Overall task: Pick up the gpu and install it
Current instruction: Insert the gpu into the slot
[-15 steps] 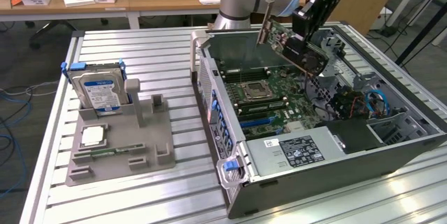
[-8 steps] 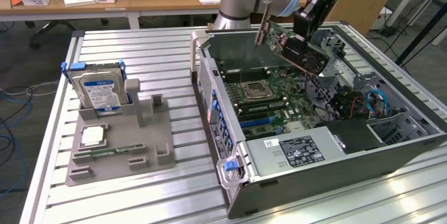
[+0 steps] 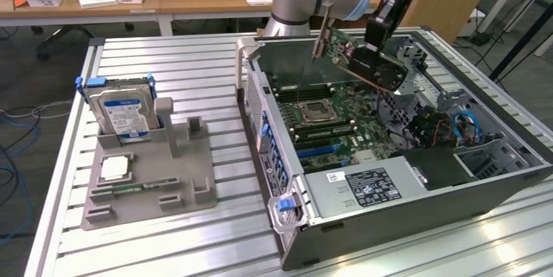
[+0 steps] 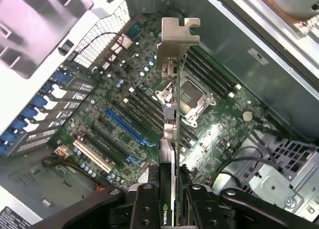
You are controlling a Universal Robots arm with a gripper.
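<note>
The tool (image 3: 377,43) is closed on the gpu (image 3: 359,57) and holds it in the air above the open computer case (image 3: 415,212), well clear of the motherboard (image 3: 337,118). In the wrist view the two fingers (image 4: 144,206) clamp the card (image 4: 173,139) from both faces near the middle of its length. The silvery bracket (image 4: 178,40) sticks out at the far end, and the card is seen edge-on over the board (image 4: 124,89).

The step in hand looks like carrying the card into place over its slot. By my reading, the long blue slot (image 4: 124,127) is the likely target, though I cannot be sure of this. The card's edge runs at an angle to that slot in the wrist view, so the wrist needs turning until the two lie parallel. In the exterior view the card hangs tilted, so it should also be brought level along its length before it goes lower. The bracket end should face the case wall with the blue clips (image 4: 32,102).

The grip sits near the middle, but a push could make the card pivot, and slow, straight travel is safer. The memory sticks and the processor socket (image 4: 192,97) lie just below the card's path, so height should be kept over them. On the tabletop (image 3: 173,251), the hard drive (image 3: 125,112) stands in its grey holder (image 3: 147,206), well apart from this work.
</note>
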